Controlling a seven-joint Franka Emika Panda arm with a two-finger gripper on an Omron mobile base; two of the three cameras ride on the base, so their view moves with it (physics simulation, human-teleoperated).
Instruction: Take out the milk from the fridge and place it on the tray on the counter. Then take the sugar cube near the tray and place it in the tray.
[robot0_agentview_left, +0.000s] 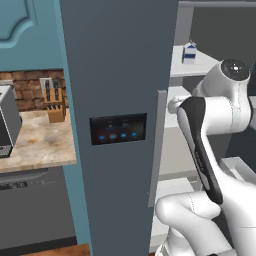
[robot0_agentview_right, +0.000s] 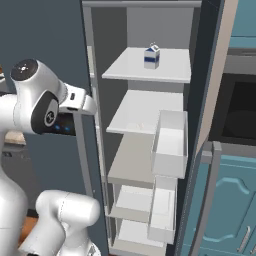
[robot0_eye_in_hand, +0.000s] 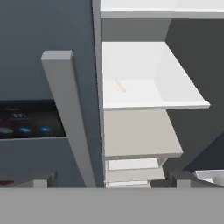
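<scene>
White milk (robot0_agentview_right: 152, 56) (blue band).

The fridge (robot0_agentview_right: 150, 150) stands open, bare shelf all around the milk (robot0_agentview_right: 151, 56); door bins (robot0_agentview_right: 169, 145) crowd the right.

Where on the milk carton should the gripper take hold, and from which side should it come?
Probably grip the milk across its straight lower body, below the sloped gabled top, where the walls look flat and parallel. Come in level from the open front of the fridge: the carton stands upright and alone on the top shelf, with walls behind and beside. The gripper is open, lower down by the door handle.
</scene>
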